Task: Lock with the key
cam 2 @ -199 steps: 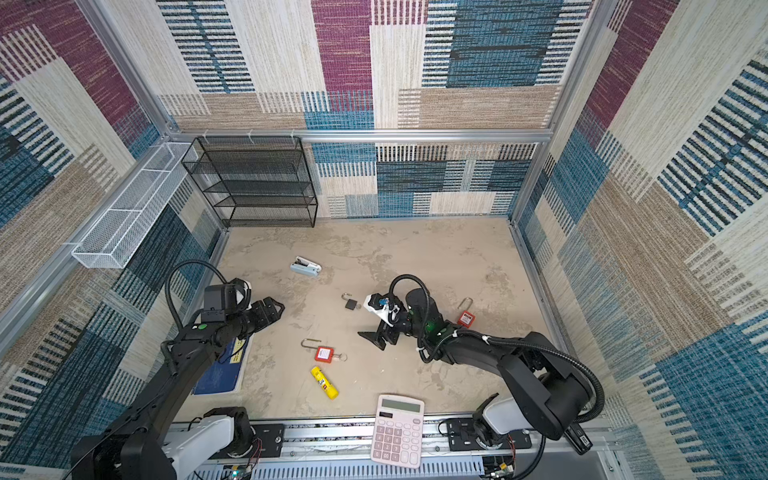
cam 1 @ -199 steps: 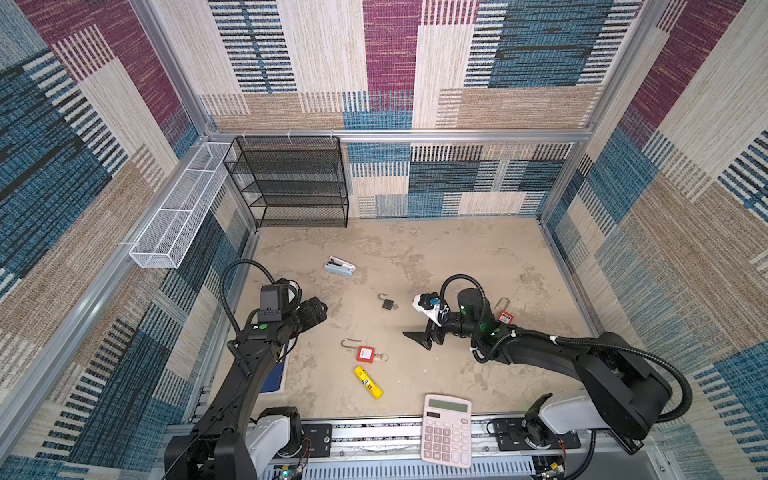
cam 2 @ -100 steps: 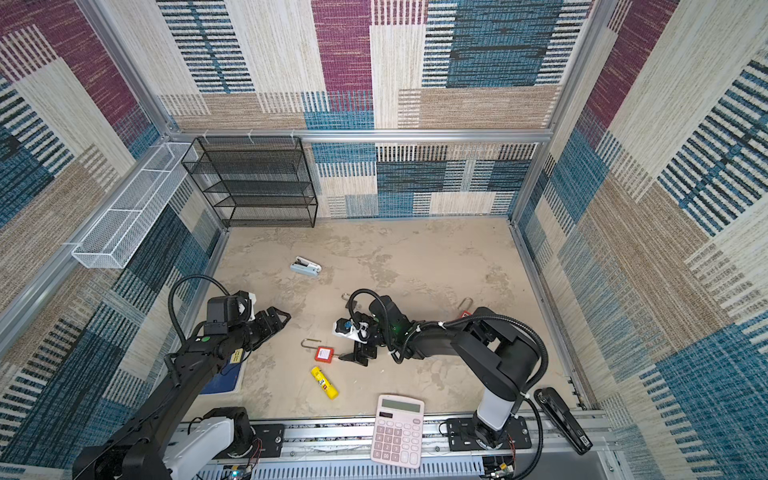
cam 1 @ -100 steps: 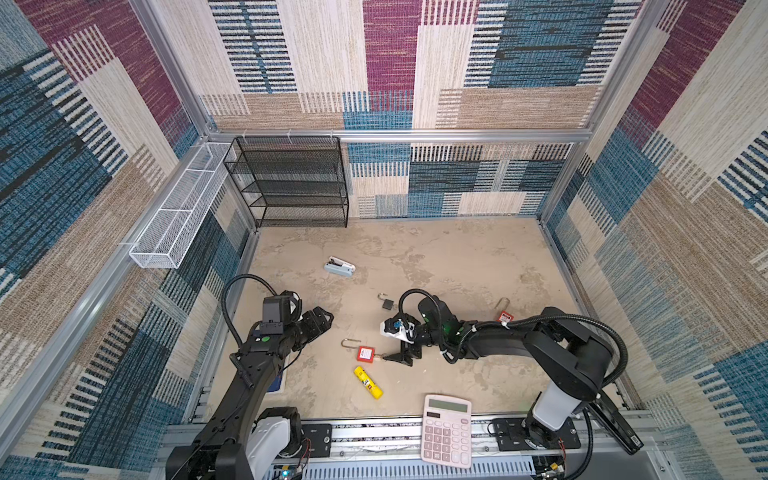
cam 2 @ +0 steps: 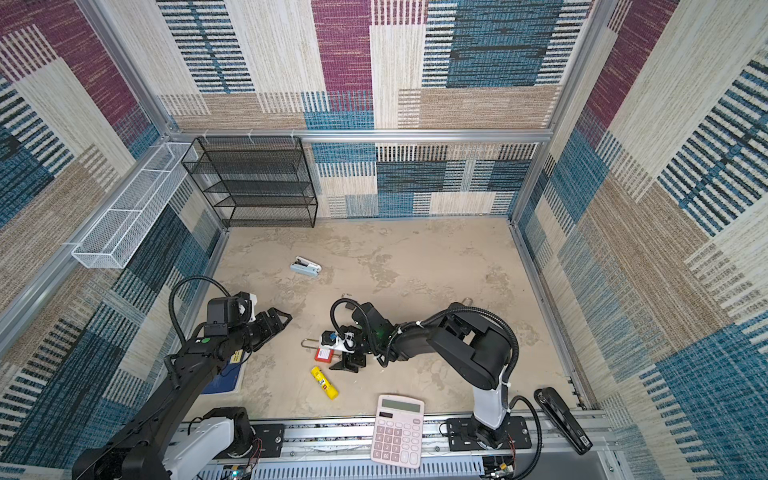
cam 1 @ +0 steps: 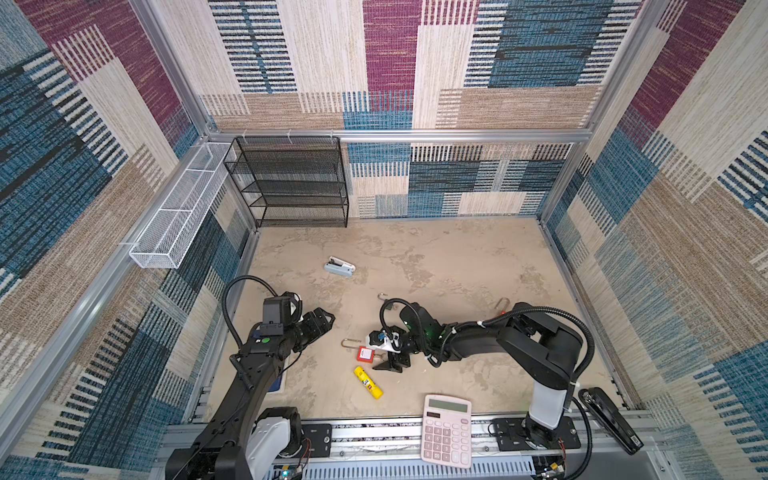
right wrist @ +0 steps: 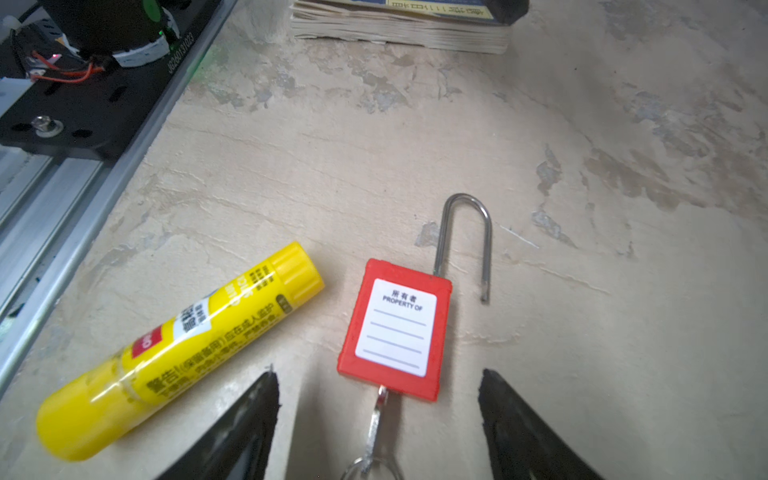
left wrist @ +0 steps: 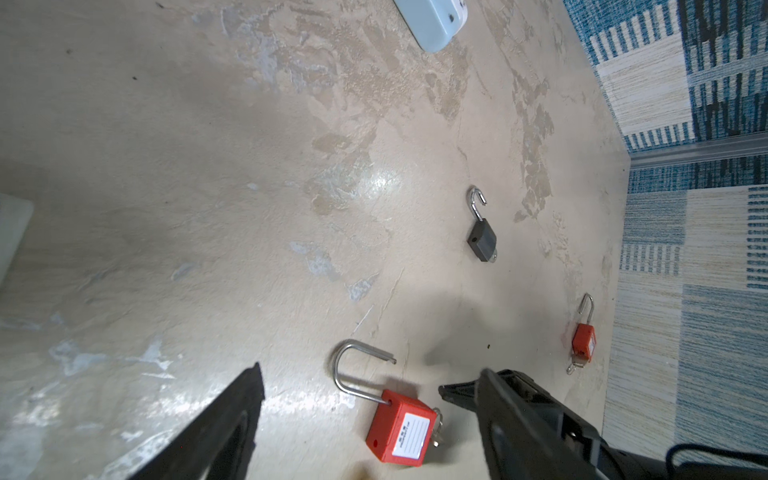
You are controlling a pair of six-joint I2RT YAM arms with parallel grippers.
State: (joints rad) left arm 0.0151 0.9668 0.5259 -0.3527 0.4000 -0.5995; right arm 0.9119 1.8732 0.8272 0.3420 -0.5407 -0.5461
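Observation:
A red padlock (cam 1: 365, 354) (cam 2: 324, 354) (right wrist: 395, 328) lies flat on the table with its steel shackle (right wrist: 465, 232) swung open. Its key (right wrist: 377, 419) (left wrist: 436, 428) sticks out of the bottom on a ring. My right gripper (right wrist: 378, 374) (cam 1: 392, 365) stands open just to the right of the lock, one finger on each side of the key and neither touching it. To the left of the lock my left gripper (cam 1: 326, 321) (left wrist: 370, 368) hovers open and empty, pointing at it. A black padlock (left wrist: 482, 239) and a small red padlock (left wrist: 583, 338) lie farther back, both with shackles open.
A yellow glue stick (cam 1: 368, 382) (right wrist: 178, 353) lies right beside the red padlock. A pink calculator (cam 1: 446, 430) rests on the front rail and a stapler (cam 1: 339, 266) lies mid-table. A black mesh shelf (cam 1: 291, 183) stands at the back left. A book (right wrist: 399, 25) lies under the left arm.
My right arm has swept left across the table to the red padlock, and its jaws have narrowed somewhat. The left gripper has shifted slightly toward the lock.

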